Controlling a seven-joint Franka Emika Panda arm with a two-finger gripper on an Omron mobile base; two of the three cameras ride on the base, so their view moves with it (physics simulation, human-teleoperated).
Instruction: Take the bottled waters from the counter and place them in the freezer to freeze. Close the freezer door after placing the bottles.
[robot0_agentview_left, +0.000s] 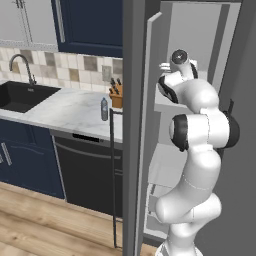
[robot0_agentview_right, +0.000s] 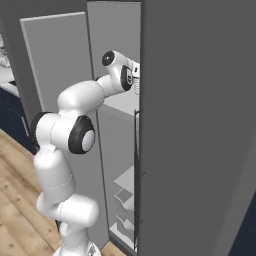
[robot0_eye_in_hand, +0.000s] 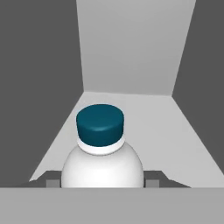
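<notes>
The gripper is clamped around a water bottle, holding it upright between the fingers above a freezer shelf, well inside. Another bottle sits near the counter's front edge.

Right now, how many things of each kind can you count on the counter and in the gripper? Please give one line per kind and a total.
Bottled waters: 2, one standing on the counter at, one in the gripper at above a freezer shelf
Knife block: 1
Faucet: 1
Total: 4
</notes>
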